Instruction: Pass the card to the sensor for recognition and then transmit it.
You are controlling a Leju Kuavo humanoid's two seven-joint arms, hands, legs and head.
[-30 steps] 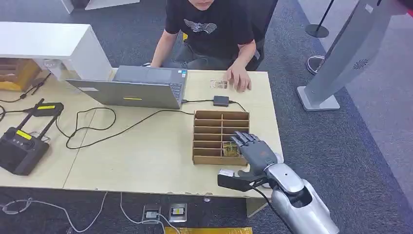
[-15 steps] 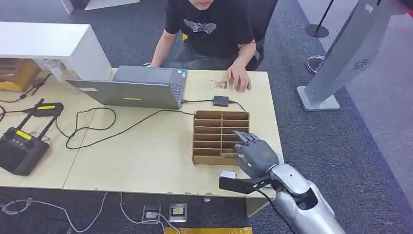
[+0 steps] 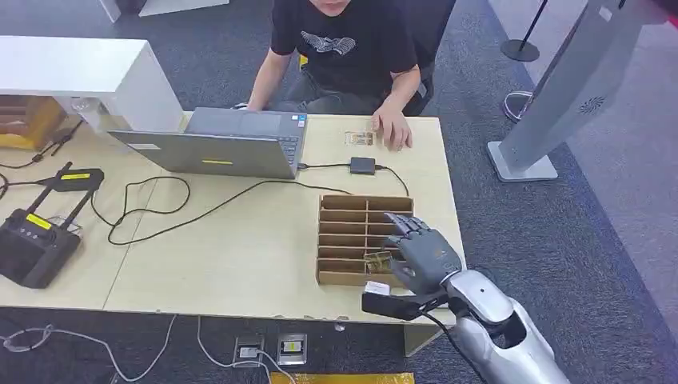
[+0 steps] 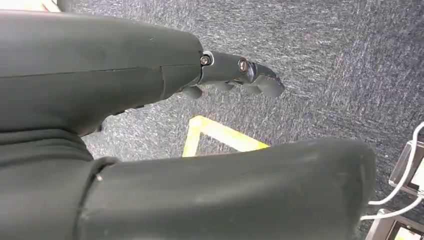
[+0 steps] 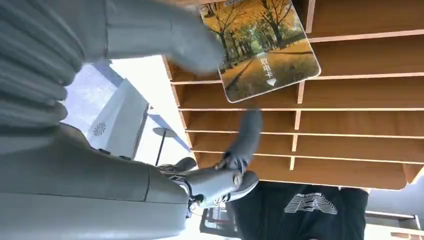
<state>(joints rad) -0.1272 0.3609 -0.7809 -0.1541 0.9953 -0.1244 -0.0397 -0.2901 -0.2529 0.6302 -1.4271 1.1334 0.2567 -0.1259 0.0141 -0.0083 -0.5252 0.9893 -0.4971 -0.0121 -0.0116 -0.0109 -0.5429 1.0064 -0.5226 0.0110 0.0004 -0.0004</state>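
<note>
Autumn-yellow card [image 5: 262,55] let go by right robot hand [image 3: 420,254], resting in wooden slotted organizer [image 3: 352,240], left robot hand [image 4: 235,75] released

You are looking down on a light wooden table [image 3: 240,264] standing on dark grey carpet [image 3: 560,224]. A white cabinet [image 3: 88,72] is sitting at the far left, and a tall grey kiosk stand [image 3: 572,88] is leaning up at the right. Yellow floor tape [image 4: 220,137] is showing on the carpet.
</note>
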